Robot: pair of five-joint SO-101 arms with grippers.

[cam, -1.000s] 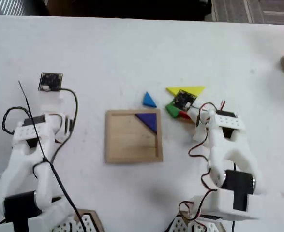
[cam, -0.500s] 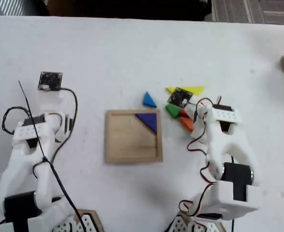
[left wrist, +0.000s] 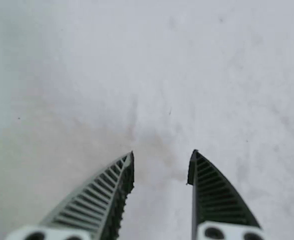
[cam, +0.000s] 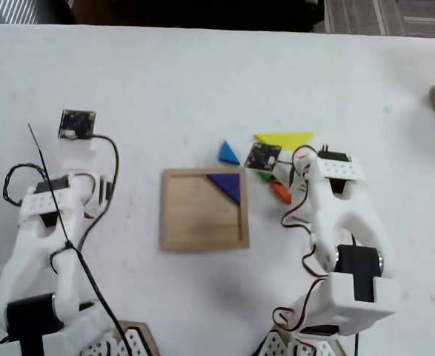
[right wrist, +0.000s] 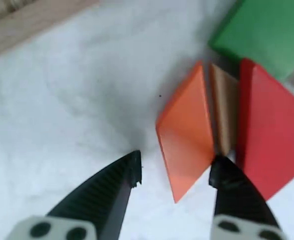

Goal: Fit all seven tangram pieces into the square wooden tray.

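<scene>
Tool on right arm spread around orange piece, red piece beside

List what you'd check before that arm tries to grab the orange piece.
1. Right gripper open: ok.
2. Orange piece between its fingers: ok, one corner lies between them.
3. Room for a finger beside it: not ok, the red piece lies close alongside.
4. Gripper low enough to grip: cannot tell.
5. Space in the tray: ok, only a blue triangle sits in one corner.
6. Left gripper out of the way: ok, open over bare table.
</scene>
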